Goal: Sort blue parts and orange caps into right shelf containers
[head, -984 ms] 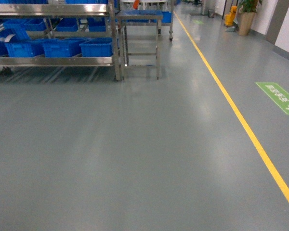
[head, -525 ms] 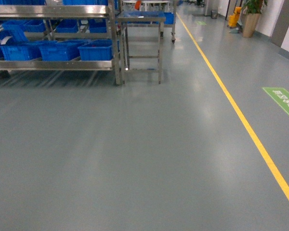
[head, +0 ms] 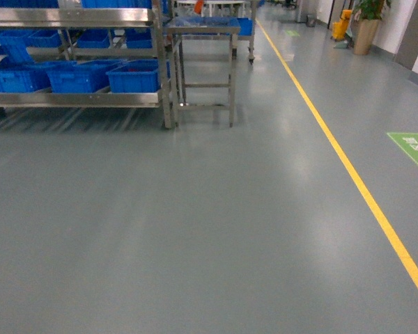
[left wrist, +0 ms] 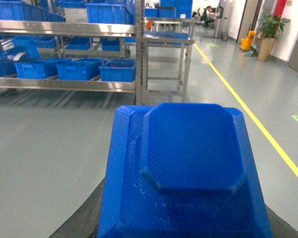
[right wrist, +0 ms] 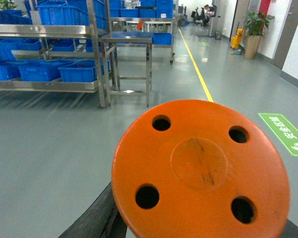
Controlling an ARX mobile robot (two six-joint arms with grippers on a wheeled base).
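While the blue crates (head: 132, 75) sit on the steel shelf (head: 76, 99) far left across the grey floor (head: 195, 223), a blue part (left wrist: 188, 168) fills the left wrist view and an orange cap (right wrist: 201, 171) the right; each tool is clenched on the thing in its view.

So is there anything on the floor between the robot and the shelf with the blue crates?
Nothing visible. The grey floor is bare up to the steel shelf holding the blue crates. A small steel table stands beside its right end, not in front.
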